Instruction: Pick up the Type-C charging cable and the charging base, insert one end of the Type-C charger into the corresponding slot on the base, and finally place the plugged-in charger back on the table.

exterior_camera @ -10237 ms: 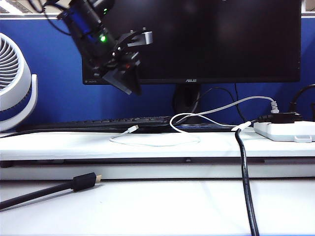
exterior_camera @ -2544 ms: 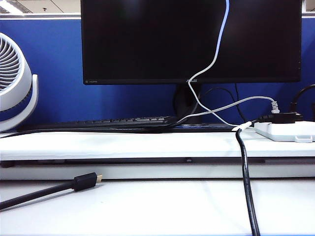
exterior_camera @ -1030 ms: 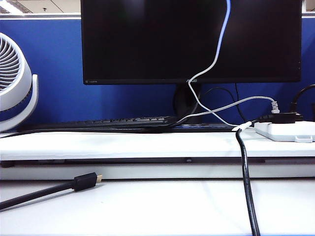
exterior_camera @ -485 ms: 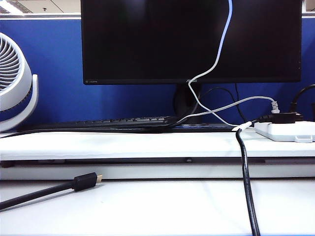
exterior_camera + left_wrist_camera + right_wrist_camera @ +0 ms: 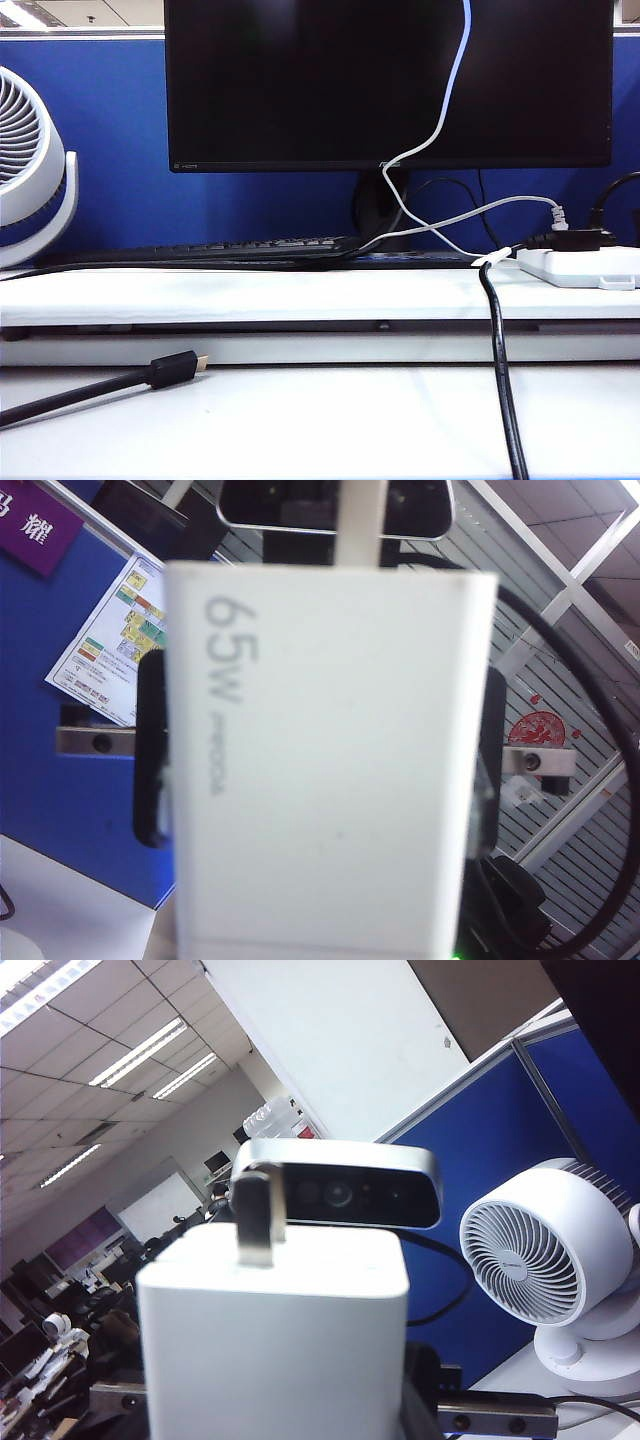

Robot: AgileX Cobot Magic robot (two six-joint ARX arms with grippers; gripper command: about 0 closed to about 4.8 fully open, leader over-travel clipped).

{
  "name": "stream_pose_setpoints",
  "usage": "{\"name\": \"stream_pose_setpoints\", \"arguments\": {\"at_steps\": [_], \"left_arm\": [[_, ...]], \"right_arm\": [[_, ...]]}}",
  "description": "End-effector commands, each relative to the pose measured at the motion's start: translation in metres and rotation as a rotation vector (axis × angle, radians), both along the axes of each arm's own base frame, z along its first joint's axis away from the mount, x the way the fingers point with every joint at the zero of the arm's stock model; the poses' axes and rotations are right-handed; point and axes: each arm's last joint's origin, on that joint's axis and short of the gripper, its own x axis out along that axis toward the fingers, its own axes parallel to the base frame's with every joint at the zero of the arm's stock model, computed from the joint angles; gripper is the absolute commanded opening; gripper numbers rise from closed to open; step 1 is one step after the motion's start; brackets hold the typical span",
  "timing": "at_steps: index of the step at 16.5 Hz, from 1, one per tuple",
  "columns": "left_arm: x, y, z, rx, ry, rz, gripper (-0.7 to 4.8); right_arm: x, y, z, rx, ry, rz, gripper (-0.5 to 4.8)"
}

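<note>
Holding the charging base (image 5: 330,810) in the right gripper (image 5: 320,765), outside the frame of the exterior view; black pads (image 5: 150,760) pressed flat on two opposite sides of the block, jaws parted just to its width; printed face turned to the left wrist camera, a metal prong (image 5: 260,1215) standing up from its top in the right wrist view. Left gripper facing it close, closed nearly all the way; cannot tell what it grips, fingers hidden behind the block. Hanging from beyond the top edge of the exterior view, the Type-C charging cable (image 5: 445,100), down across the monitor (image 5: 300,80) to the raised shelf (image 5: 250,295); lower plug (image 5: 490,258) resting at the back of the shelf, just beside the power strip (image 5: 585,265). Seated on the strip, a black plug (image 5: 565,238); a greyish-white cable (image 5: 480,210) running to it as well. On the table (image 5: 330,420), a black gold-tipped cable (image 5: 150,375) at the left and a thick black cable (image 5: 500,380) dropping off the shelf edge at the right; broad bare surface between them. Fan (image 5: 30,170) at the far left edge; keyboard (image 5: 230,248) along the back of the shelf.
</note>
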Motion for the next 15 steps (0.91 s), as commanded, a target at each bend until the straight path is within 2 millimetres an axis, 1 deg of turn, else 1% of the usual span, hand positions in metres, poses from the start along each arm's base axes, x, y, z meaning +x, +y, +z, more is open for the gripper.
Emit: {"name": "stream_pose_setpoints", "arguments": {"at_steps": [1,2,4,5,6,7,11,12,15], "left_arm": [[-0.001,0.005,0.01,-0.063,-0.044,0.078,-0.06],[-0.001,0.005,0.01,-0.065,-0.044,0.077,-0.06],[0.0,0.005,0.01,-0.071,-0.039,0.091,-0.06],[0.0,0.005,0.01,-0.071,-0.039,0.091,-0.06],[0.0,0.005,0.01,-0.071,-0.039,0.091,-0.06],[0.0,0.005,0.01,-0.071,-0.039,0.091,-0.06],[0.0,0.005,0.01,-0.071,-0.039,0.091,-0.06],[0.0,0.005,0.01,-0.072,-0.04,0.092,-0.06],[0.0,0.008,0.013,-0.088,-0.04,0.092,-0.06]], "right_arm": [[-0.004,0.002,-0.003,-0.026,0.067,0.075,1.47],[-0.004,0.002,-0.004,-0.034,0.077,0.076,1.46],[-0.005,0.003,-0.006,-0.069,-0.021,0.095,1.43],[-0.003,0.003,-0.012,-0.079,0.081,0.077,1.42],[-0.003,0.004,-0.015,-0.095,0.124,0.095,1.06],[-0.003,0.004,-0.017,-0.102,0.128,0.115,1.03],[-0.006,0.007,-0.016,-0.12,0.026,0.147,1.11],[-0.006,0.007,-0.016,-0.123,0.014,0.148,1.22],[-0.006,0.007,-0.016,-0.132,-0.026,0.147,1.24]]}}
